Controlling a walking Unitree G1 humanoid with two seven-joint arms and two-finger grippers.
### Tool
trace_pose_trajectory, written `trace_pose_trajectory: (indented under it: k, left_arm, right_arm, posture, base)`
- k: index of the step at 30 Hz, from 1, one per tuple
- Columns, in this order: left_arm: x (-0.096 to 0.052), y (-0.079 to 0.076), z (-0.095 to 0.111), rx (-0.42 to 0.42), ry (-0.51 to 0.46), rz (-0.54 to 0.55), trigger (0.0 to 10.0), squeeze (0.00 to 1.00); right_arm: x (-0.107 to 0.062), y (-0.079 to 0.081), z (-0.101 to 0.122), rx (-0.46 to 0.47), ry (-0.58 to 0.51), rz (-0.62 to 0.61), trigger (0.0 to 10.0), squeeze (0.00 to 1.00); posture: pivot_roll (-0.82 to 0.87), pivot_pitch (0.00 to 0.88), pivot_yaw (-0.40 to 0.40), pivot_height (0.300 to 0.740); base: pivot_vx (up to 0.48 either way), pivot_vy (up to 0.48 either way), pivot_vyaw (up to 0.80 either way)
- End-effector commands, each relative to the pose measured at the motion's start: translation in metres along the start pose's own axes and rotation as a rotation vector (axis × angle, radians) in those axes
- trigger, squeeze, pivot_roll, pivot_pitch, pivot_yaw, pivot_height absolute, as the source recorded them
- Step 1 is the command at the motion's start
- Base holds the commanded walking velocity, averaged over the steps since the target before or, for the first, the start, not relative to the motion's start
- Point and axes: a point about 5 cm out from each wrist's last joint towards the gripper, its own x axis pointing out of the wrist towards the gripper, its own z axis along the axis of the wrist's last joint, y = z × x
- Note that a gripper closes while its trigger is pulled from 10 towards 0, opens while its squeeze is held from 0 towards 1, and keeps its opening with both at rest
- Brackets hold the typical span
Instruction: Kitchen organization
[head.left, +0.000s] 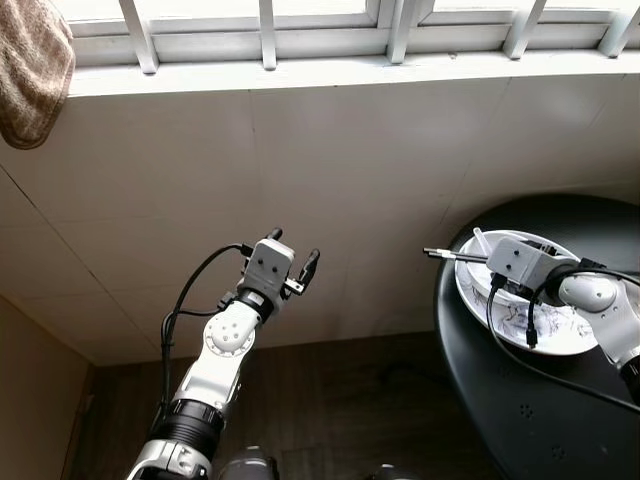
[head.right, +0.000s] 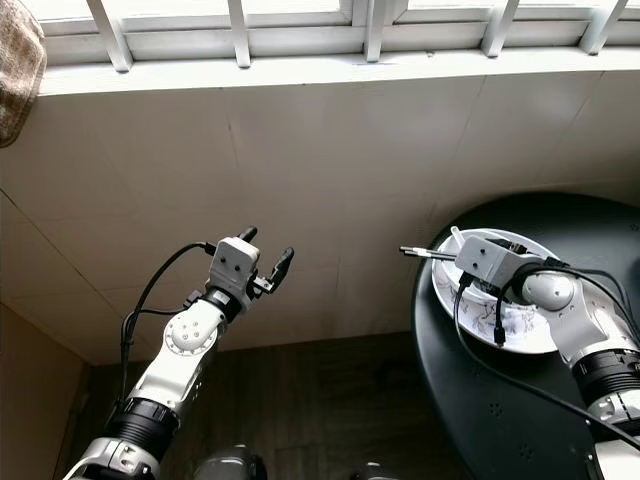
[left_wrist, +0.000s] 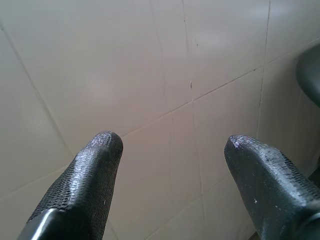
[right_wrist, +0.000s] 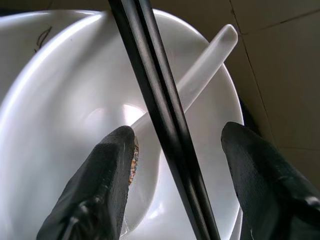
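Observation:
A white bowl (right_wrist: 60, 125) sits on a patterned white plate (head.left: 560, 335) on a round black table (head.left: 540, 420) at the right. A white spoon (right_wrist: 205, 65) lies in the bowl, and a pair of black chopsticks (right_wrist: 160, 110) rests across its rim, their ends sticking out past the table's left edge (head.left: 440, 254). My right gripper (right_wrist: 177, 132) hovers open just above the bowl, one finger on each side of the chopsticks without gripping them. My left gripper (head.left: 294, 246) is raised in the air at centre left, open and empty, facing the tiled wall (left_wrist: 150, 75).
A white window sill (head.left: 330, 70) with bars runs along the top. A brownish towel (head.left: 30, 70) hangs at the top left. Dark wooden floor (head.left: 340, 400) lies between the wall and the table. A beige panel (head.left: 30, 400) stands at the lower left.

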Motion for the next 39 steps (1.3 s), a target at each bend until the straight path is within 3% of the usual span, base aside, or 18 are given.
trace_pose_trajectory:
  k: [1, 3, 5, 26, 36, 37, 39]
  left_arm:
    - [0.001, 0.001, 0.001, 0.005, -0.004, 0.008, 10.0, 0.00]
    - [0.000, 0.001, 0.001, 0.005, -0.003, 0.009, 10.0, 0.00]
    - [0.000, 0.001, 0.001, 0.005, -0.002, 0.009, 10.0, 0.00]
    - [0.002, 0.001, 0.001, 0.003, 0.004, 0.012, 10.0, 0.00]
    - [0.002, 0.002, 0.001, 0.007, 0.008, 0.013, 10.0, 0.00]
    - [0.002, 0.002, 0.001, 0.007, 0.010, 0.012, 10.0, 0.00]
    - [0.001, 0.002, 0.000, 0.008, 0.011, 0.012, 10.0, 0.00]
  right_arm:
    - [0.002, -0.001, 0.001, -0.011, 0.000, -0.008, 4.5, 0.00]
    - [0.003, -0.001, 0.000, -0.006, -0.001, -0.011, 3.5, 0.00]
    - [0.004, 0.000, 0.000, -0.005, -0.001, -0.012, 0.0, 0.00]
    - [0.005, 0.001, 0.000, -0.010, -0.022, -0.047, 0.0, 0.00]
    - [0.003, -0.013, 0.029, -0.001, -0.163, -0.204, 0.0, 0.00]
    - [-0.002, -0.019, 0.046, 0.016, -0.250, -0.282, 0.0, 0.00]
    - [-0.006, -0.021, 0.060, 0.023, -0.319, -0.335, 0.0, 0.00]
  posture:
    - [0.06, 0.000, -0.049, 0.740]
    - [0.06, 0.000, -0.050, 0.740]
    - [0.06, 0.000, -0.050, 0.740]
    - [0.05, 0.000, -0.049, 0.740]
    - [0.05, 0.000, -0.044, 0.740]
    - [0.05, 0.000, -0.044, 0.740]
    - [0.05, 0.000, -0.042, 0.740]
  base:
    - [0.000, 0.000, 0.00]
    - [0.000, 0.000, 0.00]
    - [0.000, 0.000, 0.00]
    - [0.000, 0.000, 0.00]
    - [0.000, 0.000, 0.00]
    - [0.000, 0.000, 0.00]
    - [0.000, 0.000, 0.00]
